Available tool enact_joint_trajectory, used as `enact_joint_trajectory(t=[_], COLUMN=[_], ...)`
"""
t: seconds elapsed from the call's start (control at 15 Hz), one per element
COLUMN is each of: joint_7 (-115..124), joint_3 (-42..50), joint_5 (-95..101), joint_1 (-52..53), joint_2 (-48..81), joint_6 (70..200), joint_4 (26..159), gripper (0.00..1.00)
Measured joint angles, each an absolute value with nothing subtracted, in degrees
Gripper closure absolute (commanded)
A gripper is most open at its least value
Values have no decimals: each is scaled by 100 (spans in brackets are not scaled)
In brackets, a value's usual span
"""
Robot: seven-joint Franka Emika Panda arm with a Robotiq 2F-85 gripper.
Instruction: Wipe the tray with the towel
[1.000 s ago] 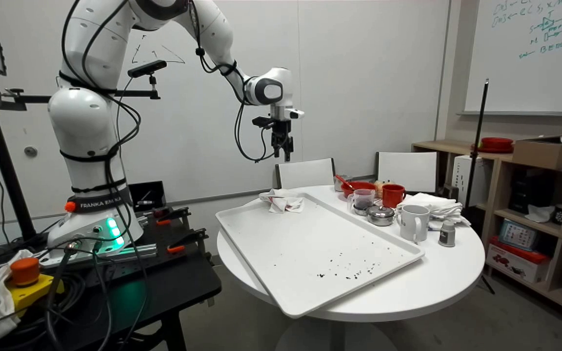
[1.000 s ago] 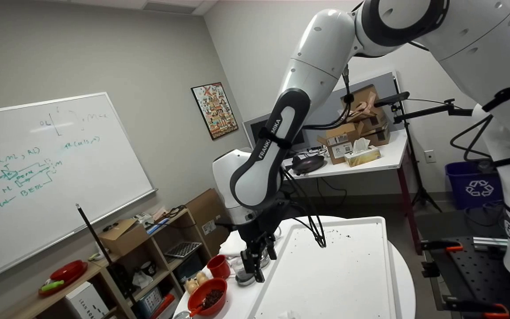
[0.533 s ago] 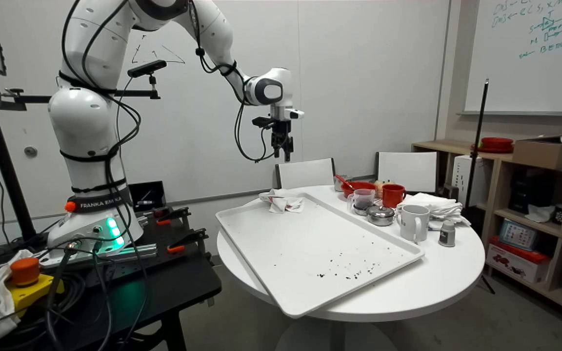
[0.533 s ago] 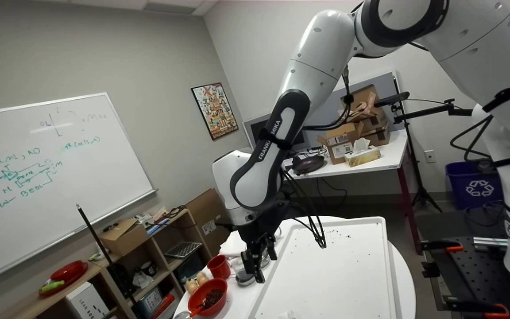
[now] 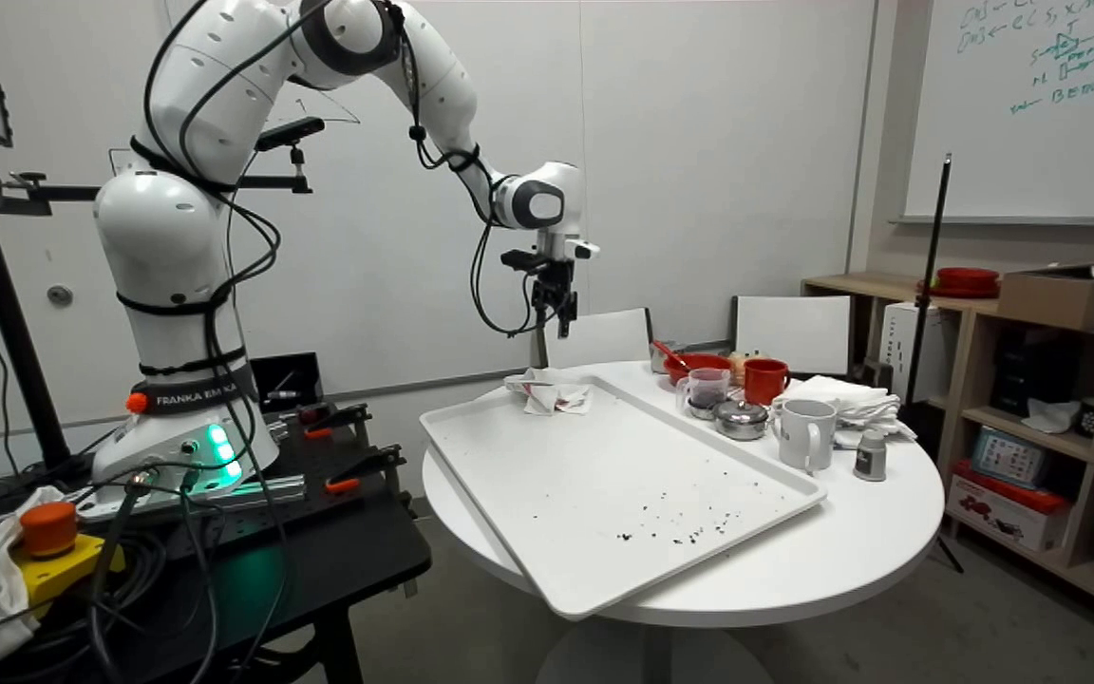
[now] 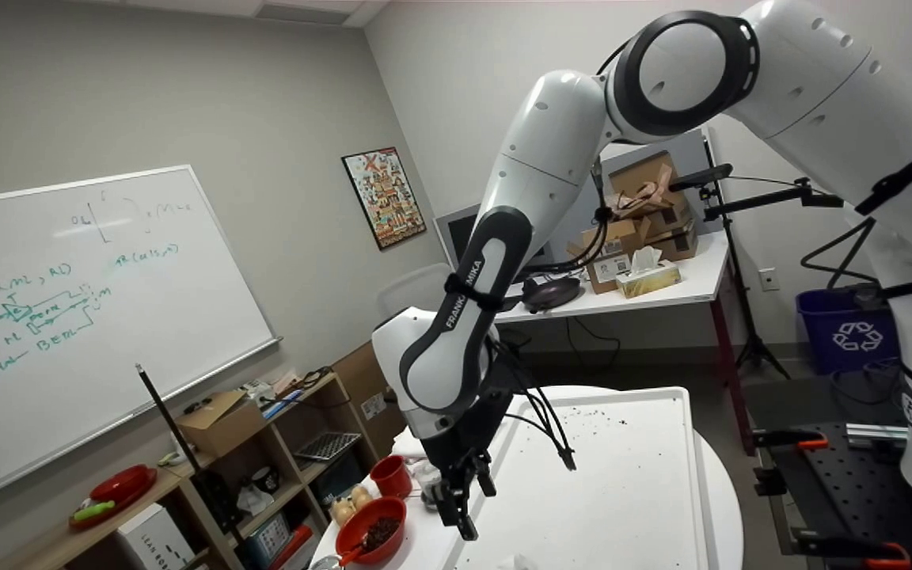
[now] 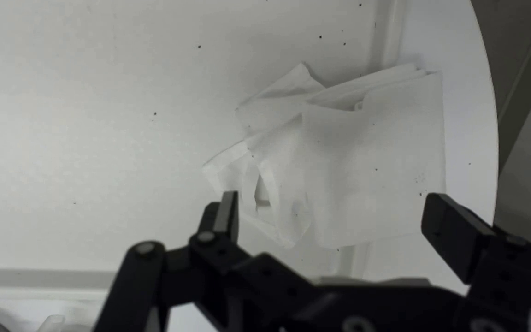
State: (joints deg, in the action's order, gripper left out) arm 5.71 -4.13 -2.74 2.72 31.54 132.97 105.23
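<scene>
Gripper [image 7: 333, 198] wide, hanging above the folded white towel [image 7: 334, 161]. Towel lies across one end rim of the white tray [image 5: 509, 465], outer part over the worktop [image 5: 860, 532]; can't tell if touching. Dark crumbs [image 5: 692, 540] mostly toward tray's opposite end.

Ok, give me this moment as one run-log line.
gripper: open, empty, above towel | towel: rumpled, lying across tray rim | dark specks: scattered on tray | wiping: unfinished
</scene>
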Motion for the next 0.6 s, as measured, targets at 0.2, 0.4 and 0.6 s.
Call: enact_joint_trajectory(t=[0.2, 0.4, 0.6], joint_7=[267, 9, -136], joint_3=[-542, -645, -677], joint_5=[-345, -463, -568], joint_1=[271, 265, 229], joint_2=[3551, 3927, 4298], joint_6=[13093, 12871, 12682], joint_4=[10130, 9741, 9393], gripper=[0, 0, 0])
